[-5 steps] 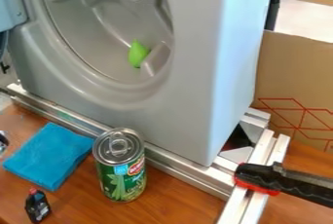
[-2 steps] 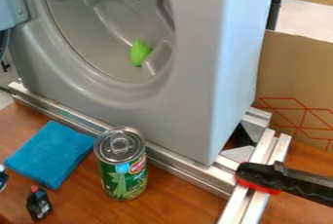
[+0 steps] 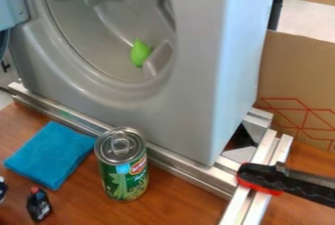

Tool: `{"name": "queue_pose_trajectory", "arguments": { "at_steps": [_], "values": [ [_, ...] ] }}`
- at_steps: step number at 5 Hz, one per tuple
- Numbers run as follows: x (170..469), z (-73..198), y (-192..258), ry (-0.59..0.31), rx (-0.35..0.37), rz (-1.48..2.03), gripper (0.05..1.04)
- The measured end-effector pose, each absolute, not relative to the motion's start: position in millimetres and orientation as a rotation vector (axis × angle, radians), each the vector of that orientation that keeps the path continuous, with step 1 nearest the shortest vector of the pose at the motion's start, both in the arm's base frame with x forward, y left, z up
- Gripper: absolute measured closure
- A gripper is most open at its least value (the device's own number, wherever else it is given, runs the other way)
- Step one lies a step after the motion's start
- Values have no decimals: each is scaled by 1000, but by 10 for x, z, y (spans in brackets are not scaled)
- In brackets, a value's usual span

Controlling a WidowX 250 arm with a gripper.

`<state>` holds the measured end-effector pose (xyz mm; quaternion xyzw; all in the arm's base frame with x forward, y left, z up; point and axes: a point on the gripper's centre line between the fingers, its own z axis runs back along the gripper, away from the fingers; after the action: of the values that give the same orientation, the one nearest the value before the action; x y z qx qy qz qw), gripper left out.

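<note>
The green object (image 3: 138,54) in the drum (image 3: 85,31) seems light, best pinched mid-body (gripper's state: I cannot tell).

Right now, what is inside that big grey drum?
A green, rounded thing lies low inside the grey drum, beside a raised ridge. Anything behind the front rim is hidden.

The cloth (image 3: 50,154) is showing plain blue, the pear-shaped toy (image 3: 140,53) bright green, the cardboard (image 3: 296,72) brown with crossing red lines
</note>
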<state>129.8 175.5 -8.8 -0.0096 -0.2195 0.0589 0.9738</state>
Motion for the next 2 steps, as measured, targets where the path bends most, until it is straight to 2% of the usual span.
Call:
{"name": "queue_pose_trajectory", "arguments": {
  "at_steps": [2],
  "values": [
    [1339, -217, 1868, -422, -58, 154, 489]
  ]
}}
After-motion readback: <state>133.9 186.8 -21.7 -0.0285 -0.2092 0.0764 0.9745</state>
